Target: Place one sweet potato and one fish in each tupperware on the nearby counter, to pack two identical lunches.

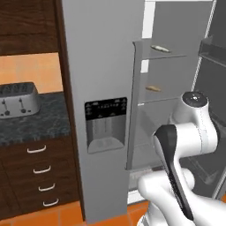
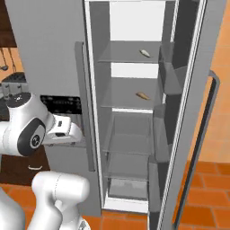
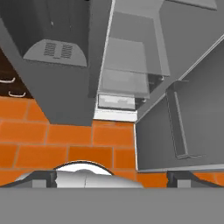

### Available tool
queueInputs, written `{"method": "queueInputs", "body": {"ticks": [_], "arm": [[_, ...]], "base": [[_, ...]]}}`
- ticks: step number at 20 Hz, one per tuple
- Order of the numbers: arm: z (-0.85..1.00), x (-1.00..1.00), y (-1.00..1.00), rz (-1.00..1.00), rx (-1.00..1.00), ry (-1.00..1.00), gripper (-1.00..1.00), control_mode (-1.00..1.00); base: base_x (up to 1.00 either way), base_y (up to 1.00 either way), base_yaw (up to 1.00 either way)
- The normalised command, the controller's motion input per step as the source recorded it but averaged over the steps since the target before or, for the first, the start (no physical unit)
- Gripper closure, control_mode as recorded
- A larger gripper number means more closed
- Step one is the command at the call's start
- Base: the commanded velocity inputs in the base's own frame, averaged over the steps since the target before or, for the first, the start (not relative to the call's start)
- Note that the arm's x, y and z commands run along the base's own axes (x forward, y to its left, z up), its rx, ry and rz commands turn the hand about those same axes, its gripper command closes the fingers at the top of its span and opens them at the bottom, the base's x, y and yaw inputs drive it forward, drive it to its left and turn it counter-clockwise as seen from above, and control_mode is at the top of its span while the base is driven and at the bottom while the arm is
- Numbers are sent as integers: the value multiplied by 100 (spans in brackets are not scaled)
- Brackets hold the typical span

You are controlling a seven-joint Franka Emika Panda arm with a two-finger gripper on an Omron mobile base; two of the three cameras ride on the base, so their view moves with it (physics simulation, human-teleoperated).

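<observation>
Orange floor tiles (image 3: 65, 140) lie beneath my wide-open, empty gripper (image 3: 112, 178); the tall grey fridge's door (image 2: 191, 112) stands ajar, so its shelved tan food (image 2: 143, 95) looks reachable.

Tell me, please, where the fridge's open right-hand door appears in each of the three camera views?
Left base view: the open fridge door runs down the right edge, its shelves facing in.
Right base view: it stands right of centre, edge-on, with its long handle.
Hand view: it fills the right side, above the orange floor.
Shared landmark: the fridge's glass shelves.
</observation>
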Motion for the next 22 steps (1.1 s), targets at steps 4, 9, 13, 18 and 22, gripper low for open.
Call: {"method": "queueInputs", "body": {"ticks": [4,9,13,18,22], "arm": [[0,0,0,0,0,0,-100,100],[0,0,0,0,0,0,-100,100],[0,14,2,0,0,0,-100,-100],[0,74,12,0,0,0,-100,-100],[0,100,16,0,1,0,-100,-100]], "base": [[49,-52,-39],[46,-45,-30],[35,2,-8],[0,0,0],[0,0,0]]}}
